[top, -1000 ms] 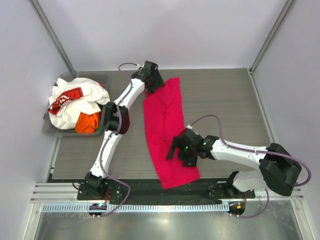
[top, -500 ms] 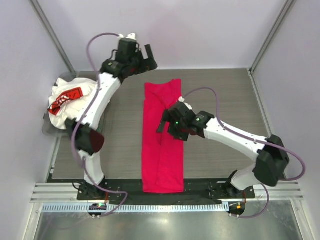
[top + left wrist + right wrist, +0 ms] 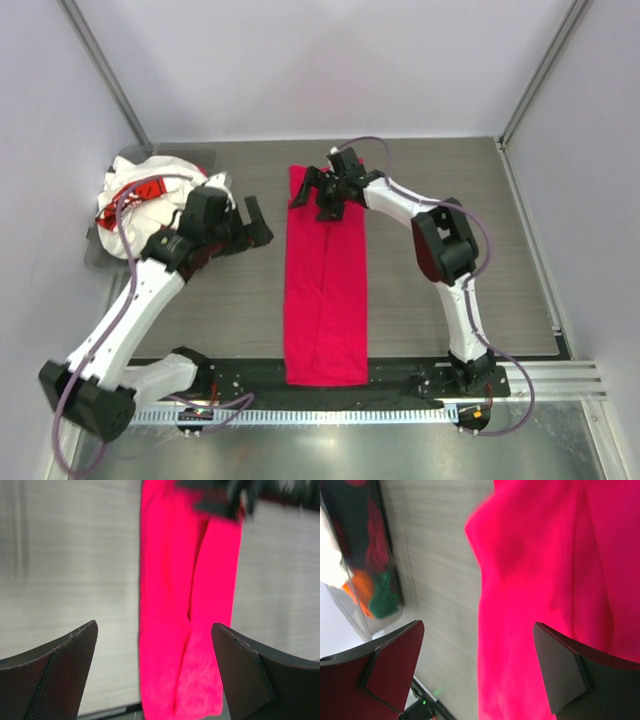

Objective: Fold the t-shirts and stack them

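In the upper left of the overhead view sits the grey bin (image 3: 93, 258). The white shirt (image 3: 122, 232) with its red-and-black print is heaped in it and spills over the rim. My right wrist camera catches the same bin at its left edge, blurred, with a scrap of orange cloth (image 3: 356, 596) inside and something green beside it that I cannot make out.

A little right of the bin is my left pincer (image 3: 258, 222), above bare table (image 3: 500, 250) between the bin and the red shirt (image 3: 325, 290). It is near the shirt's left edge but not on it. It is released: in my left wrist view the two fingers (image 3: 60, 675) stand far apart in the lower corners with nothing between them, and the red cloth lies beyond the gap.

The red shirt fills the middle of the overhead view. It is a long, narrow folded strip lying flat on the table, running from the upper centre down to the lower centre, with a seam-like crease along its length.

At the strip's upper end is my right pincer (image 3: 318, 198), over the cloth's top left corner. It too is released, fingers spread wide, holding nothing. From the pictures I cannot tell whether its tips touch the cloth.
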Robot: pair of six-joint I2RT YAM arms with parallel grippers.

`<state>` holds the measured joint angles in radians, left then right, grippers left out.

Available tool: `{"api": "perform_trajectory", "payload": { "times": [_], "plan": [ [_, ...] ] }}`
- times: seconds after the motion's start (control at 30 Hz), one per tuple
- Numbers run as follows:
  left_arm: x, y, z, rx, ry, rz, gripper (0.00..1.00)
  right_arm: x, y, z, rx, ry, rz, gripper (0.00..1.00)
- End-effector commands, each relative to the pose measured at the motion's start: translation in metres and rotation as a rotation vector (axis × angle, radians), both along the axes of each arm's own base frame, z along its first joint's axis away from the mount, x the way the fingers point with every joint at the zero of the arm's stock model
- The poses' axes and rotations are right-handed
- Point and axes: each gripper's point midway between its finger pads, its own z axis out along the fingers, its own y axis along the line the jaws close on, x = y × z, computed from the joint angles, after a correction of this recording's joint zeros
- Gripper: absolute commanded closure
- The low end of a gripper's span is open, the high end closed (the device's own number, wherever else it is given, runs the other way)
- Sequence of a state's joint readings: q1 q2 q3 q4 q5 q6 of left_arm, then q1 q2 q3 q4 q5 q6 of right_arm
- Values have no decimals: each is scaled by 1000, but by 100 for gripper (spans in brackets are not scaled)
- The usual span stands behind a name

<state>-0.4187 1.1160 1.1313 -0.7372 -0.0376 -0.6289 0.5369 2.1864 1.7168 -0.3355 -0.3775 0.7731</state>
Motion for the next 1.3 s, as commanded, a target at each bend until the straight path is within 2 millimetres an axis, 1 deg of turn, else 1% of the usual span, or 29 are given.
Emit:
{"api": "perform_trajectory", "payload": {
  "times": [0.0, 0.07, 0.1, 0.13, 0.3, 0.33, 0.37, 0.4, 0.43, 0.53, 0.57, 0.6, 0.63, 0.67, 0.7, 0.73, 0.77, 0.8, 0.83, 0.87, 0.9, 0.93, 0.97, 1.0, 1.03, 1.1, 1.13, 1.2, 1.27],
  "plan": [
    [-29, 3, 10, -66, -33, -12, 5, 30, 22, 5, 98, -57, 82, 4],
    [-43, 9, 8, -79, -44, -8, 5, 52, 21, 0, 109, -73, 68, 4],
    [-47, 11, 7, -82, -44, -4, 4, 59, 17, -27, 95, -38, 52, 4],
    [-54, 8, 6, -100, -30, -27, 5, 70, 18, -26, 105, -53, 42, 4],
    [-66, 10, 4, -108, -26, -38, 5, 119, -3, -72, 66, -60, -66, 3],
    [-67, 11, 2, -104, -21, -39, 5, 123, -4, -98, 59, -36, -69, 1],
    [-68, 11, 1, -103, -19, -41, 5, 142, 5, -75, 100, -106, -64, 0],
    [-69, 11, -1, -98, -9, -42, 5, 146, 11, -69, 132, -116, -53, 0],
    [-69, 11, -4, -99, -2, -43, 5, 157, 18, -47, 178, -170, -43, 1],
    [-73, 9, -13, -110, 31, -42, 5, 158, 28, -32, 260, -199, -9, 0],
    [-75, 9, -15, -113, 37, -36, 5, 162, 30, 10, 301, -279, 1, 0],
    [-76, 10, -16, -128, 43, -19, 5, 159, 31, 25, 313, -303, 8, 0],
    [-79, 10, -25, -130, 60, -11, 5, 155, 28, 28, 301, -314, 21, 0],
    [-80, 10, -30, -135, 70, -3, 5, 152, 26, 75, 319, -382, 27, 0],
    [-79, 8, -33, -156, 73, 4, 6, 149, 22, 91, 313, -403, 26, 0],
    [-82, 8, -48, -155, 106, 13, 7, 142, 16, 96, 291, -395, 21, 0],
    [-84, 7, -55, -163, 126, 20, 7, 131, 6, 140, 277, -454, 13, 0],
    [-82, 5, -59, -176, 126, 25, 9, 122, -1, 159, 265, -475, 0, 0],
    [-88, 3, -76, -191, 176, 35, 10, 106, -11, 135, 223, -414, -10, 0],
    [-88, 1, -82, -201, 185, 43, 11, 97, -19, 138, 187, -426, -29, 0],
    [-87, -1, -85, -218, 181, 45, 12, 74, -32, 190, 202, -502, -45, 0],
    [-92, -3, -100, -225, 215, 54, 13, 53, -44, 152, 145, -424, -59, 0],
    [-94, -4, -104, -234, 221, 58, 14, 38, -54, 154, 119, -419, -91, 0],
    [-93, -6, -108, -243, 220, 59, 17, 14, -64, 177, 126, -447, -101, 0],
    [-99, -8, -120, -244, 252, 62, 17, -14, -77, 137, 62, -350, -117, 0],
    [-99, -11, -129, -253, 257, 55, 19, -50, -88, 109, -2, -275, -192, 0],
    [-105, -12, -142, -249, 289, 56, 20, -85, -100, 89, -30, -230, -198, 0],
    [-108, -14, -155, -259, 307, 55, 21, -128, -93, 63, -72, -180, -196, 0],
    [-111, -17, -160, -271, 320, 56, 22, -173, -98, 28, -129, -110, -184, 0]
  ]
}}
